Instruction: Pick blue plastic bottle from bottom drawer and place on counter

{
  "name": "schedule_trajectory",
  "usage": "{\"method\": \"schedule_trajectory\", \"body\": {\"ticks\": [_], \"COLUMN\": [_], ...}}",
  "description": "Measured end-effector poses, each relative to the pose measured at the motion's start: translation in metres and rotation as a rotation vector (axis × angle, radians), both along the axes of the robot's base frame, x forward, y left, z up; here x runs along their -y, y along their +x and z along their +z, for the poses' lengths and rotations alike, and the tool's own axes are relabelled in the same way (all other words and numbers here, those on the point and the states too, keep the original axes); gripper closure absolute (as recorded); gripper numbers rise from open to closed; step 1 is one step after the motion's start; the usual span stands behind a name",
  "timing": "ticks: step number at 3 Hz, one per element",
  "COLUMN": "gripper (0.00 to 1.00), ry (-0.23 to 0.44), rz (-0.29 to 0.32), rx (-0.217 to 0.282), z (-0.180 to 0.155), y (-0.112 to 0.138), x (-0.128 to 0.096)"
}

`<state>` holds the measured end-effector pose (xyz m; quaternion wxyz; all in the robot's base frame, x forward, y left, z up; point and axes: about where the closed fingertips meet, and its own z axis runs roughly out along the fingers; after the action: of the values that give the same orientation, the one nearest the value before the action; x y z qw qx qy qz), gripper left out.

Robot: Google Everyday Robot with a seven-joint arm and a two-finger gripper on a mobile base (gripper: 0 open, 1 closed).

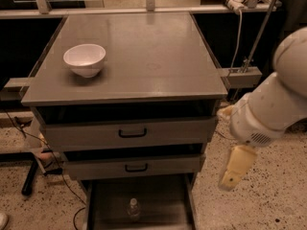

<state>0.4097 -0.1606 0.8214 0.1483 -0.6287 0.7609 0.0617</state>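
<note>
The white arm [273,104] enters from the right side and bends downward beside the cabinet. At its end the yellowish hand [233,171] hangs pointing to the speckled floor [259,205], just to the right of the two grey drawer fronts [129,133] and touching nothing. The hand is wide apart.

The bottle [134,209] stands upright in the open bottom drawer [165,200], near the middle of its floor and well apart from the hand. On the table [153,56] a white bowl [85,59] sits at the left side.
</note>
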Motion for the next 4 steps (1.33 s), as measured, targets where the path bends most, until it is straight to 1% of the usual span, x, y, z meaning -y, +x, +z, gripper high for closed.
{"method": "schedule_trajectory", "body": {"ticks": [1, 2, 3, 4], "gripper": [0.00, 0.00, 0.00, 0.00], "ry": [-0.012, -0.012, 0.020, 0.094], "rz": [0.002, 0.002, 0.011, 0.041], "rx": [-0.027, -0.027, -0.073, -0.164], "z": [-0.015, -0.015, -0.057, -0.152], "y": [-0.011, -0.011, -0.023, -0.039], "x": [0.001, 0.001, -0.010, -0.042]}}
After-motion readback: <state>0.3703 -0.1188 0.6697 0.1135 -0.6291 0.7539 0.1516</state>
